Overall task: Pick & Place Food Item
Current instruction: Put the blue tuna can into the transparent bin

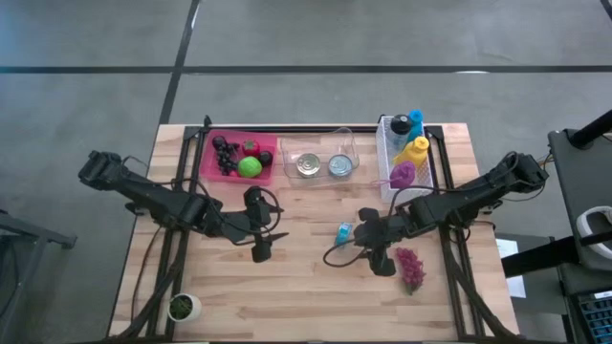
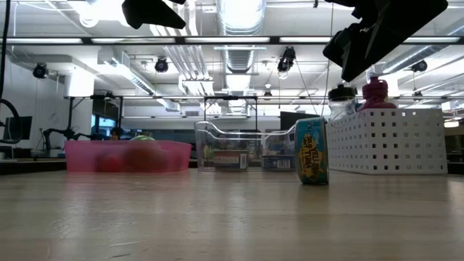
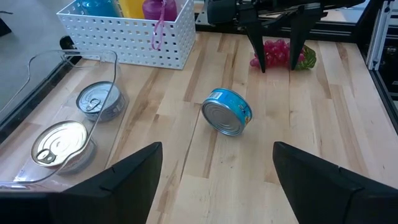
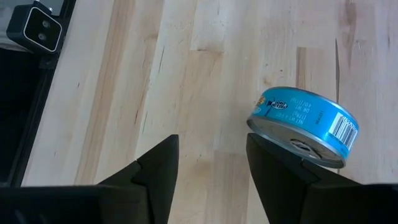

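Observation:
A blue tin can [image 1: 344,231] rests on its side on the wooden table near the middle; the low view shows the can [image 2: 312,152] standing on its curved wall. My right gripper [image 4: 211,180] hangs open just above and beside it, the can [image 4: 305,124] lying off to one side of its fingers, not between them. The left wrist view shows those fingers [image 3: 261,56] spread above the table, clear of the can [image 3: 227,112]. My left gripper [image 3: 214,186] is open and holds nothing, raised over the table's left half [image 1: 263,244] and pointing toward the can.
At the far edge stand a pink tray [image 1: 212,158] of fruit, a clear bin [image 1: 287,162] with two silver cans, and a white perforated basket [image 1: 387,158] of bottles. Purple grapes [image 1: 411,269] lie right of my right gripper. A small pot [image 1: 182,308] sits near left.

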`<state>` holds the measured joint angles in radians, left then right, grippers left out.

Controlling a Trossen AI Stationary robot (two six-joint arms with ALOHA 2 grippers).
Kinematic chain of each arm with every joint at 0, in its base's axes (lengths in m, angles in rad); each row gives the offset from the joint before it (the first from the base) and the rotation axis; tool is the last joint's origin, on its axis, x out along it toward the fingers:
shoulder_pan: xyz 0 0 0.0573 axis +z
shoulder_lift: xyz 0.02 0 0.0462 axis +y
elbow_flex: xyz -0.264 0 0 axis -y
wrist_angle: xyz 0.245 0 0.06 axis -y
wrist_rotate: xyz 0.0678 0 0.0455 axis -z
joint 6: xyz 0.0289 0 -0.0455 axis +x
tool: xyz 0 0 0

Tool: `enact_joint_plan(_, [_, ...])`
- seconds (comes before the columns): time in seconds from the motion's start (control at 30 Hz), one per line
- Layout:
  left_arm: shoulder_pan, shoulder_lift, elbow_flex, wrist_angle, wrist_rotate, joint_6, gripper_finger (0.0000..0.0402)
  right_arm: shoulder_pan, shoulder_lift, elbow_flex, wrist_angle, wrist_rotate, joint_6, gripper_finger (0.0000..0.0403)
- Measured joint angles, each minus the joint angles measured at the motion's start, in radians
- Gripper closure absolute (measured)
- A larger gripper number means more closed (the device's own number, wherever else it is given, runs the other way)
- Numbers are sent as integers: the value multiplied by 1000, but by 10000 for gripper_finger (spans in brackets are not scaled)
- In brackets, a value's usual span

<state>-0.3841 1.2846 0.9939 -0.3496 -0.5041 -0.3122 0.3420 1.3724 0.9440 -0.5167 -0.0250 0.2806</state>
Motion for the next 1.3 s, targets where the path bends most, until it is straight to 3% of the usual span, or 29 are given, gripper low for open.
enact_joint_plan(0.47, [0, 0, 0, 0, 0, -1, 75, 0, 0, 0, 10, -1, 0, 232])
enact_joint_plan(0.83, [0, 0, 0, 0, 0, 0, 83, -3, 0, 0, 37, -1, -29, 213])
enact_joint_plan(1.03, [0, 0, 0, 0, 0, 0, 92, -3, 0, 0, 37, -1, -98, 177])
enact_joint_plan(1.3, [0, 0, 0, 0, 0, 0, 101, -3, 0, 0, 36, 3, -144, 95])
